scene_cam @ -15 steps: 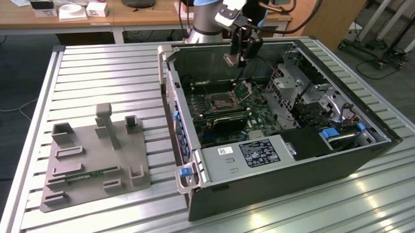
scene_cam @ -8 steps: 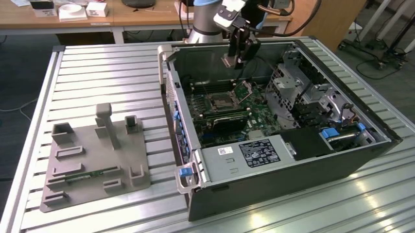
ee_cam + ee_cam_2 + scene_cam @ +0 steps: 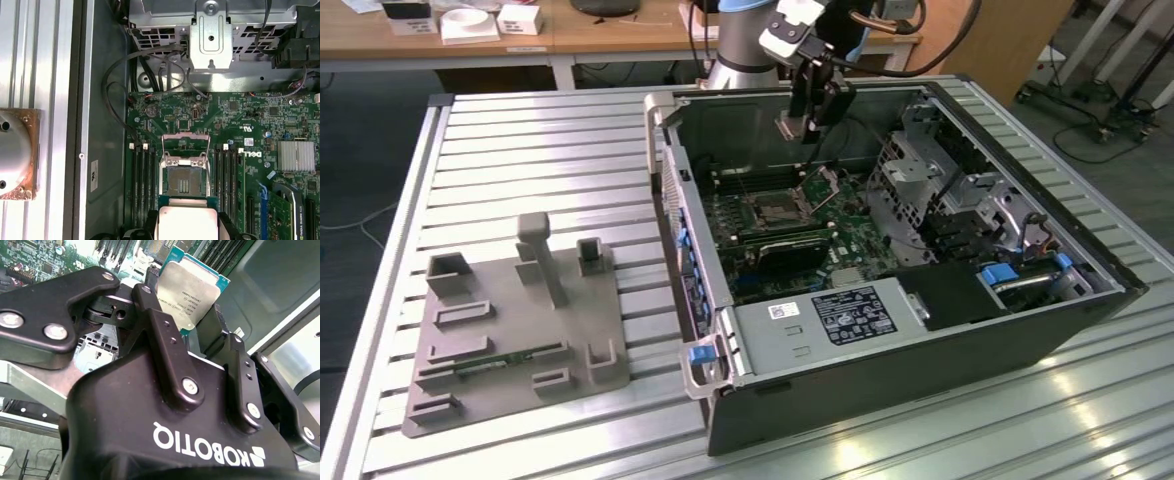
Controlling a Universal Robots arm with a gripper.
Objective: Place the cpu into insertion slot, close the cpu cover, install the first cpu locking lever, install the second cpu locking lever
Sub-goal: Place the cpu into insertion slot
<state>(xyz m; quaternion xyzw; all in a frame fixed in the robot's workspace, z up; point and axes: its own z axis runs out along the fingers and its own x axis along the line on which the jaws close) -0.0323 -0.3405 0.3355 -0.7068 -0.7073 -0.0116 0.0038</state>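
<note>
Cpu (image 3: 192, 287) clamped by its edges in closed end effector (image 3: 803, 125), hanging above open socket (image 3: 184, 186) inside computer case (image 3: 921, 380), cpu cover (image 3: 184, 150) tipped up. Judged best: keep it level, square corners to socket, lower gently without pressing.

The cpu (image 3: 191, 286) has a dull silvery metal top; the table (image 3: 520, 150) is ribbed, shiny metal.

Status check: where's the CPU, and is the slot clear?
Gripper shut on the cpu, above the open case. Insertion slot bare, cpu cover standing open. No obstruction seen over the slot.
</note>
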